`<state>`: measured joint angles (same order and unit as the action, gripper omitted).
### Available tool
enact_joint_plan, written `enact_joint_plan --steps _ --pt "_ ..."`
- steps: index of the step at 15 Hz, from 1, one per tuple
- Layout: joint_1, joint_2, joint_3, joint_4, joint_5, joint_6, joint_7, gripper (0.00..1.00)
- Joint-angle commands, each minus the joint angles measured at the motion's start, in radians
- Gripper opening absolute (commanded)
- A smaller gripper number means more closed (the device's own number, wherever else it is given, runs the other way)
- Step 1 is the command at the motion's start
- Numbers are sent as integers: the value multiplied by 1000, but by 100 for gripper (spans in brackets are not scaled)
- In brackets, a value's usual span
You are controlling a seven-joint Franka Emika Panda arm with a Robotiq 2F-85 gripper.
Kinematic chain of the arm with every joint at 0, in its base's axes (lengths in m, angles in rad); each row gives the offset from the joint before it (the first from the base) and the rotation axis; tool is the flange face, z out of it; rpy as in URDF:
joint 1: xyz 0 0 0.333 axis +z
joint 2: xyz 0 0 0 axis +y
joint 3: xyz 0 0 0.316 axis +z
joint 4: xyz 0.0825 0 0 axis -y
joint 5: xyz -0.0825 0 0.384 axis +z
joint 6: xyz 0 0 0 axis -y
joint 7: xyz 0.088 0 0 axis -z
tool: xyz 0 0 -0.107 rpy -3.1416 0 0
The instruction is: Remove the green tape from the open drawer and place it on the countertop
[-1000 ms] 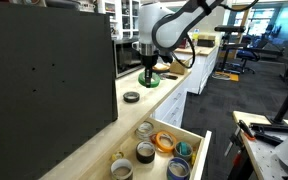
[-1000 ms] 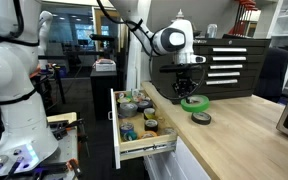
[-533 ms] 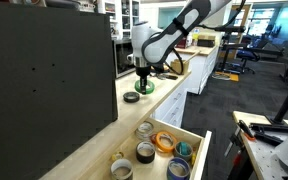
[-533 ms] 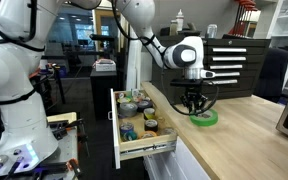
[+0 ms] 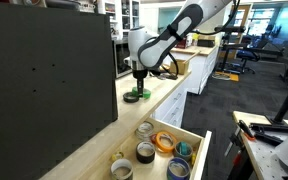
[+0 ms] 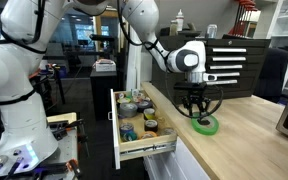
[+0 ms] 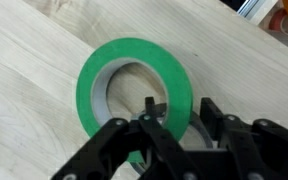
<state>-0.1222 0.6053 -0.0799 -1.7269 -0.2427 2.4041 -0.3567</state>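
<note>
Location: the green tape [image 7: 91, 90] lies partly over a black roll on the pale worktop [image 7: 34, 60], outside the open drawer [image 6: 134, 140], near the front edge in an exterior view [image 6: 207, 125]
Hand: the hand [image 7: 178, 108] is low over the roll, with its fingers [image 7: 149, 108] straddling the ring's wall, one in the hole and one outside; it cannot be told whether they pinch the wall or stand just clear
Orientation: the hole's axis is tilted off vertical; the ring is round in plan, so it has no long axis along the worktop
Risk, lift-off: if the hand rises without spreading fully, a finger may drag the wall and carry or tip the roll
Risk, rolling: a roll tipped on edge could run off the front edge or back into the drawer
Risk, sideways exit: the inner finger would push the roll across the surface
</note>
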Motion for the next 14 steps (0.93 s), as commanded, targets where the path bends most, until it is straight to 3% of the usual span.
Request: enact_joint_plan --steps 1,3,5,12,13,14 --pt "-24 -75 28 -63 27 18 -23 82" --pt "-16 -117 31 -96 39 4 -4 95" --pt "-6 -171 36 -140 51 -16 7 100" --pt "36 -331 31 -286 31 -130 79 100" --pt "21 -254 36 -205 41 -99 34 100" --pt "25 -271 36 -225 40 -109 44 100"
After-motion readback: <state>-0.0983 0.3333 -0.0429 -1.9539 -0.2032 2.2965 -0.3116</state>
